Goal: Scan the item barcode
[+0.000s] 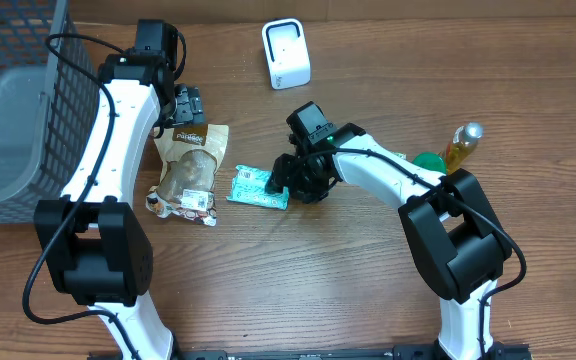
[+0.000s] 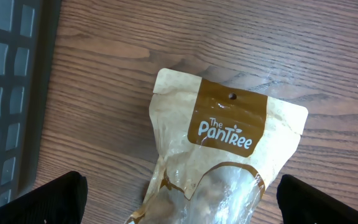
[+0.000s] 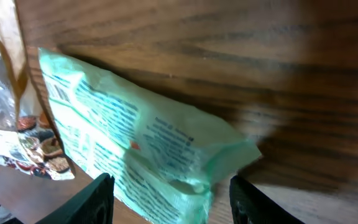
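A mint-green printed packet lies flat on the wooden table, left of my right gripper. In the right wrist view the packet reaches down between the two black fingers of my right gripper, which straddles its near end; the jaws stand open, with a gap on the right side. My left gripper hovers wide open over the top of a brown "The PanTree" snack bag. The bag lies in the lower middle of the left wrist view, with my left gripper open around its clear window. A white scanner stands at the back centre.
An empty grey mesh basket occupies the far left, and its wall shows beside the left gripper. A yellow bottle and a green object stand right of the right arm.
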Controlling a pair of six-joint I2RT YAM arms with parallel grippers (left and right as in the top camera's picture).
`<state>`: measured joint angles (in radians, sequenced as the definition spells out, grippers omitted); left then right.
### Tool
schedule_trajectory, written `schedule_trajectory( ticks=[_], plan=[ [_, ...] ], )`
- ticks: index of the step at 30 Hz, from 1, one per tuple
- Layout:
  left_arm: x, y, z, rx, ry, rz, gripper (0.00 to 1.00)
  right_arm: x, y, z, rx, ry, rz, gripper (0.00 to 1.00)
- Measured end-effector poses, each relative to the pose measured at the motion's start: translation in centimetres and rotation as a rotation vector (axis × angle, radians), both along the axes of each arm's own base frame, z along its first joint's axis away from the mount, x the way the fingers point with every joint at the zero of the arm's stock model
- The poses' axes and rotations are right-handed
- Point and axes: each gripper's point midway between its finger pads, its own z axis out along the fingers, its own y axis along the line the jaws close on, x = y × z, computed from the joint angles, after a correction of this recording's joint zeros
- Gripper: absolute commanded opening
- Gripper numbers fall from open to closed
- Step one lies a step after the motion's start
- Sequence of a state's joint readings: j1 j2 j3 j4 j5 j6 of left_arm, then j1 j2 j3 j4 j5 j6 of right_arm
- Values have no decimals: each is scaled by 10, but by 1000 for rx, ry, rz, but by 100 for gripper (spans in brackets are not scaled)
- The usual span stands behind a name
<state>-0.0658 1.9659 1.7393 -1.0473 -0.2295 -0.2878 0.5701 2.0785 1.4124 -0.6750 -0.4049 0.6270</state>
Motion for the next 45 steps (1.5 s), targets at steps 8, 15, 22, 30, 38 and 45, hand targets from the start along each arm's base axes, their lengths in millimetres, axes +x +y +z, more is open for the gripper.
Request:
schedule_trajectory(
  ticks=[8, 15, 22, 30, 38, 45],
  plan=[
    [0, 0, 0, 0, 0, 0, 100, 8, 0, 0, -5, -40, -2, 56],
    [0, 0, 0, 0, 0, 0, 100, 10, -1, -2, -15, -52, -5, 56],
    [0, 0, 0, 0, 0, 0, 99, 8, -3, -4, -24, -51, -5, 56],
    [0, 0, 0, 0, 0, 0, 99, 9, -4, -5, -30, -55, -7, 56],
    [0, 0, 0, 0, 0, 0, 100, 9, -4, -5, -30, -54, -6, 57],
    [0, 0, 0, 0, 0, 0, 100, 9, -4, -5, -30, -54, -6, 55]
  ],
)
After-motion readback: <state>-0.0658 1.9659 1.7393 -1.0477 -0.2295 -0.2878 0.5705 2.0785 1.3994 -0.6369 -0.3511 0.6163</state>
